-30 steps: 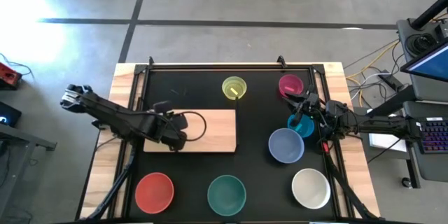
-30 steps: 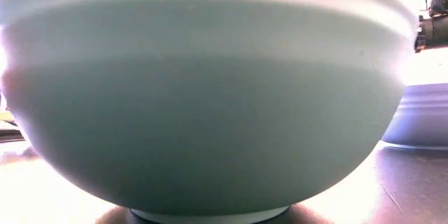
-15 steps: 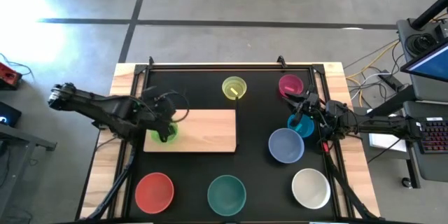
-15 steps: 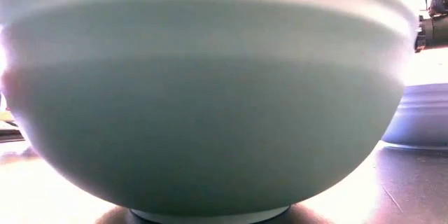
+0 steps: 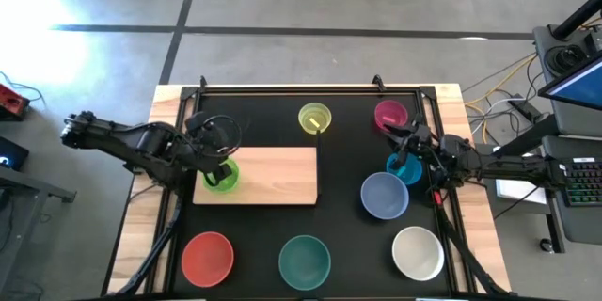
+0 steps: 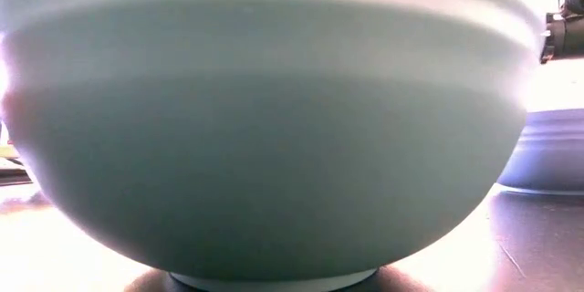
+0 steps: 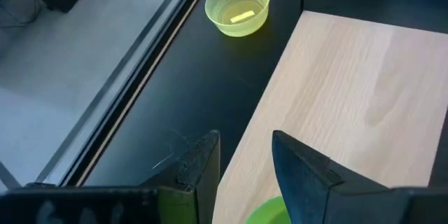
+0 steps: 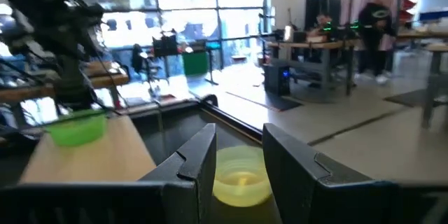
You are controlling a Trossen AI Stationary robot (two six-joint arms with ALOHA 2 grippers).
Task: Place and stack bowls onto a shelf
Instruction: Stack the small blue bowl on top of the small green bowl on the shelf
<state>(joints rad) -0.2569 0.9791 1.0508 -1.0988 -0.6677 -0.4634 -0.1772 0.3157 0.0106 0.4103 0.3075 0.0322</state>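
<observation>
Teal bowl (image 6: 265, 128) swamps the low camera, hiding nearly all behind it; only the pale blue bowl (image 6: 547, 151) and part of a robot arm peek past its side. Beyond the teal bowl lies the shelf (image 5: 273, 177), with the green bowl (image 5: 221, 177) on its left end. Left gripper (image 5: 209, 155) hangs just off that end, fingers parted and empty, the bowl cut off at its wrist view's edge. Right of the shelf, the right gripper (image 5: 406, 150) sits over the cyan bowl (image 5: 406, 168); it is not gripping the rim. Farthest stands the yellow bowl (image 5: 314, 118).
</observation>
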